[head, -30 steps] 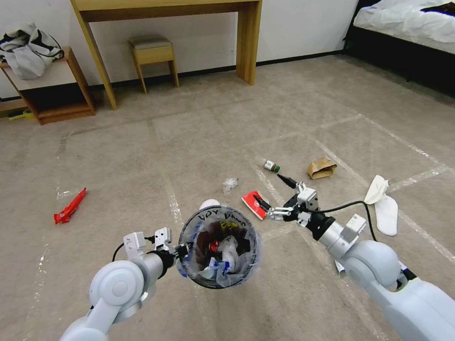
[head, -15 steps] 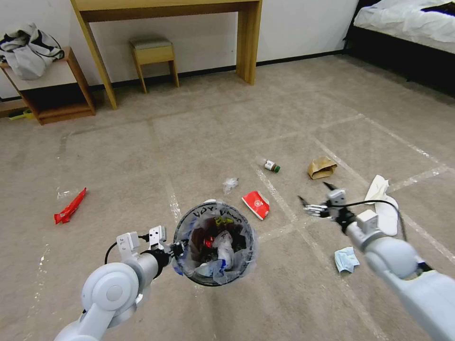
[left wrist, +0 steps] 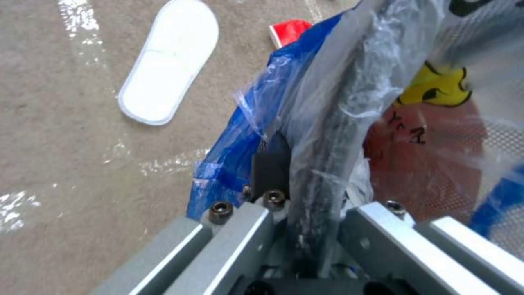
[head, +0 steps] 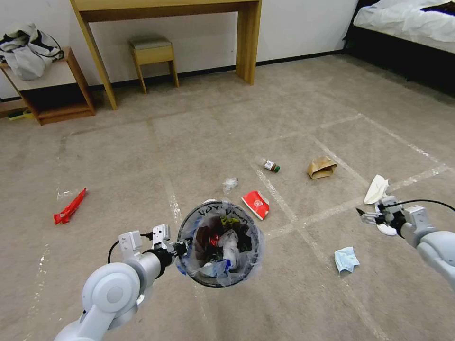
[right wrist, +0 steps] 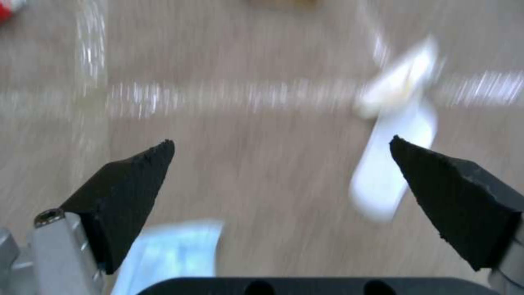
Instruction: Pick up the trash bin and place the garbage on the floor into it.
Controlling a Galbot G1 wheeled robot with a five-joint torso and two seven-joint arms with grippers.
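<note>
My left gripper is shut on the rim of the trash bin, a round bin lined with a clear bag and holding litter, lifted above the floor. In the left wrist view the left gripper pinches the bag-covered rim, with a white slipper on the carpet below. My right gripper hangs open and empty at the right, beside the white slippers. In the right wrist view its fingers stand wide apart over carpet, a slipper and a blue face mask.
Garbage lies scattered on the carpet: a blue mask, a red wrapper, a small bottle, a brown paper bag, crumpled plastic and a red wrapper at the left. A desk, stool and bed line the far wall.
My right arm has swung from beside the bin and red wrapper out to the right, near the slippers, uncovering the blue mask. The left gripper still holds the bin, nearly unmoved.
</note>
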